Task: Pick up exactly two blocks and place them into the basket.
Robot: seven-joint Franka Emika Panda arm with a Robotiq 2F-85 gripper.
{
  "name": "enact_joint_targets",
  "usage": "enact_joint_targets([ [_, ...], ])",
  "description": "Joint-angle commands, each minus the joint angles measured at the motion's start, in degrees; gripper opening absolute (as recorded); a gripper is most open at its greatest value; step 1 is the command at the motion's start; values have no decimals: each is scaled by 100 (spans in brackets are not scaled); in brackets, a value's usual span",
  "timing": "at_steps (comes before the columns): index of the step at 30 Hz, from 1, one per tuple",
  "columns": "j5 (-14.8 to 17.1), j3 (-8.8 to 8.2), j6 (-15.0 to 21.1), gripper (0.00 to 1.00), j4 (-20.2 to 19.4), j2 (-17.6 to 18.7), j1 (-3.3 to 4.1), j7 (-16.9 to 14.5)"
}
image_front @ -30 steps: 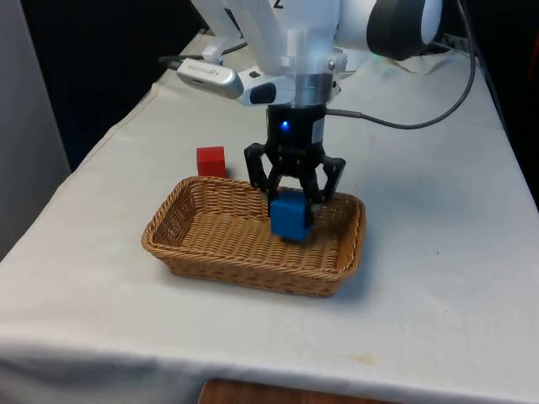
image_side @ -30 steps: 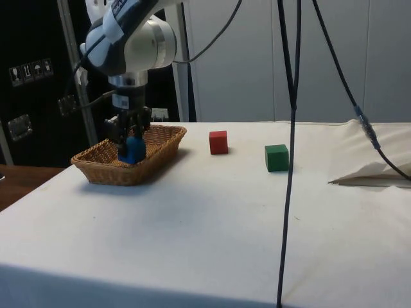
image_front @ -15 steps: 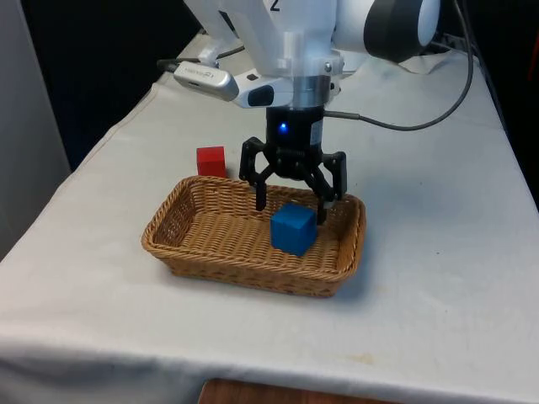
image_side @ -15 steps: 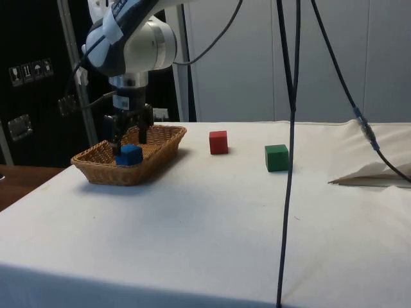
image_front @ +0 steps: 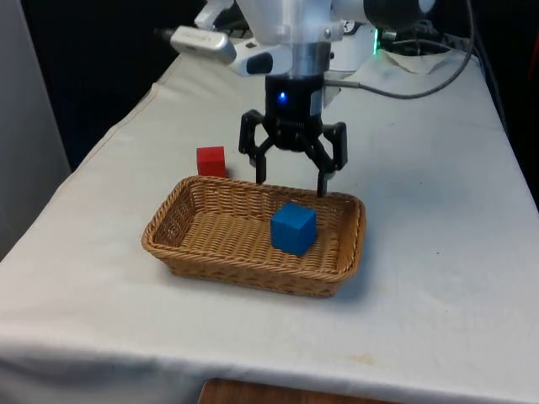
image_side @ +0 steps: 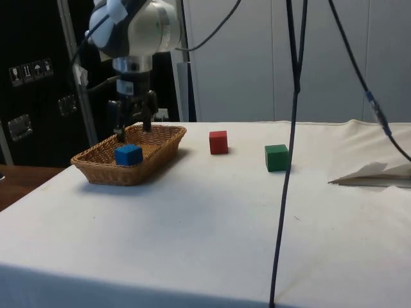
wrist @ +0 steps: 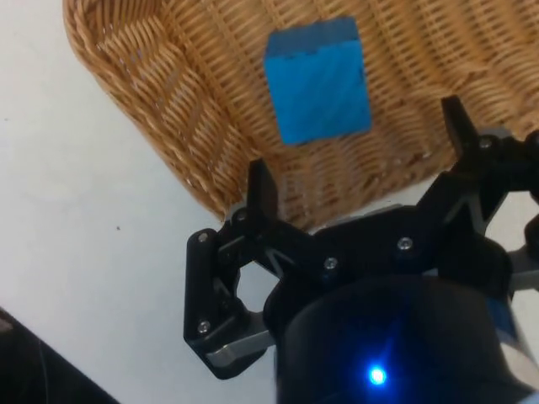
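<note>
A blue block [image_front: 293,228] lies on the floor of the wicker basket [image_front: 194,250], towards the front view's right. The same blue block [image_side: 128,154] sits inside the basket [image_side: 157,153] in the side view, and the wrist view has the blue block [wrist: 318,80] on the basket's weave [wrist: 168,93]. My gripper [image_front: 290,185] hangs open above the basket's far rim, with nothing between its fingers [wrist: 261,189]. From the side, the gripper [image_side: 133,131] stands clear above the block. A red block [image_front: 210,161] rests on the cloth behind the basket. A green block [image_side: 277,157] sits further along the table.
In the side view the red block [image_side: 218,142] and the green block stand apart on the white cloth, to the right of the basket. A black cable [image_side: 289,154] hangs down through the side view. Crumpled cloth [image_side: 376,173] lies at the table's right in that view.
My gripper opened and let go of the blue block, which dropped onto the basket floor. The gripper then rose above the basket's rim.
</note>
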Motion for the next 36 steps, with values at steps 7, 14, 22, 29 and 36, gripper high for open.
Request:
enact_joint_targets([
  [7,-321,-195,34,100,-493,-493,298,29],
  [14,-636,-309,74,100,-848,-911,481,29],
  [22,-1008,-395,92,100,-1117,-1318,613,23],
  [29,-1272,-332,17,100,-1140,-1541,561,6],
  [36,-1679,-344,23,100,-1301,-1874,602,-34],
])
